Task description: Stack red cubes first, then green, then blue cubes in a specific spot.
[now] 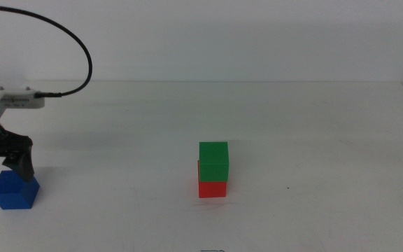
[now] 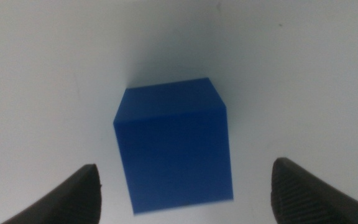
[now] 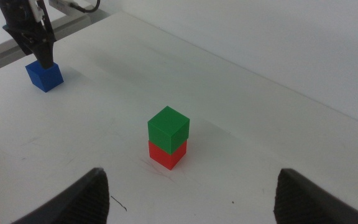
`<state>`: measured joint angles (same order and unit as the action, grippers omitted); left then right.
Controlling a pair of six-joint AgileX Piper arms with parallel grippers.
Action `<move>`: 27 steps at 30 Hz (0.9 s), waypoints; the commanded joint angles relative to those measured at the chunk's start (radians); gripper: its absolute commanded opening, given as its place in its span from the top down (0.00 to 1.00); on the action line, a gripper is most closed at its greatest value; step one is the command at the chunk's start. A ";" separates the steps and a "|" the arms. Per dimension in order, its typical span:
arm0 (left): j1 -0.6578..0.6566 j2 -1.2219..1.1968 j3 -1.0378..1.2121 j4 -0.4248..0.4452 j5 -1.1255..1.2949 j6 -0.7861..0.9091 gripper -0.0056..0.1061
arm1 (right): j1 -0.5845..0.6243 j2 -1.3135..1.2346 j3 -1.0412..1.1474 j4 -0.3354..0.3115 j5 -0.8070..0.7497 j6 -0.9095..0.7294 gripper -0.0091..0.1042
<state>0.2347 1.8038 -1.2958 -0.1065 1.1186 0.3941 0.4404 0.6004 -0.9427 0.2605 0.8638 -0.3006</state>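
Left gripper [image 1: 5,166] hovers spread wide just above the blue cube [image 1: 15,190], holding nothing; green cube [image 1: 213,161] already sits on red cube [image 1: 213,187].

The blue cube lies directly below and between the jaws, slightly turned to them. Best to lower until both jaws flank opposite flat faces, then close squarely. The stack stands well off to this gripper's side. The right gripper [image 3: 188,205] waits, wide apart and empty, back from the stack.

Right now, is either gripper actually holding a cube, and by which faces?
Nothing is held. The left gripper is open, jaws wide of the small matte deep-blue cube on the table. The right gripper is open, clear of the green-on-red stack.
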 commanded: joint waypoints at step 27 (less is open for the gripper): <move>0.000 0.051 -0.029 -0.031 0.096 0.001 0.79 | -0.007 0.005 -0.025 0.003 -0.064 -0.012 0.32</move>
<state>0.2347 1.9237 -1.2971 -0.1126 1.1409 0.3950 0.4404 0.6004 -0.9427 0.2605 0.8638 -0.3006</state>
